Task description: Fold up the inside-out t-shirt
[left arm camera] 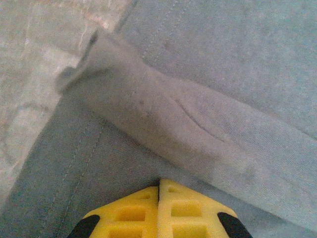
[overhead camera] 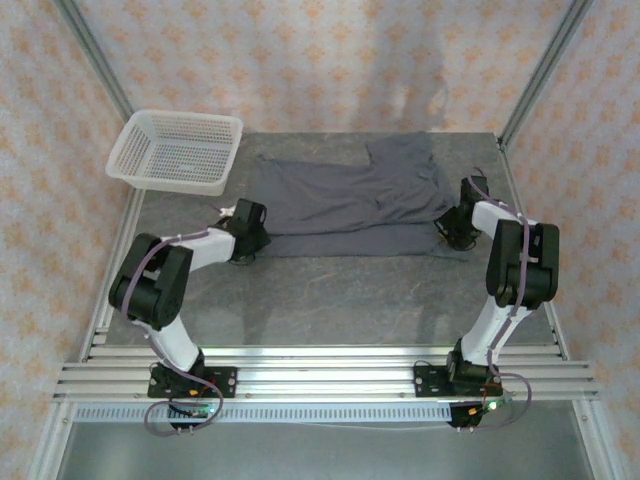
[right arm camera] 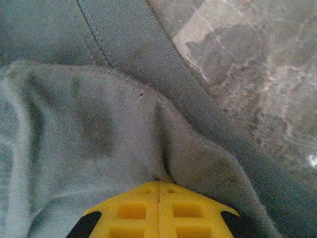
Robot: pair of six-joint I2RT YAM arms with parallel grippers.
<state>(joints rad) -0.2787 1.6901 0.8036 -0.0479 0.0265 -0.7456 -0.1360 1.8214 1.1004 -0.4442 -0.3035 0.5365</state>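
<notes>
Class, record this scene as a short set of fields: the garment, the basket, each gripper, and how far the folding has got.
Garment: dark grey t-shirt, spread wrinkled across the table
Basket: white basket at the far left corner, beside the t-shirt
Left gripper: jaws shut, pinching cloth at the t-shirt's near left corner
Right gripper: jaws shut on a pucker of cloth at the t-shirt's right end
Folding stage: both ends gripped, no finished fold yet

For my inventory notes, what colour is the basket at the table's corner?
White; the basket shows best in the top external view.
</notes>
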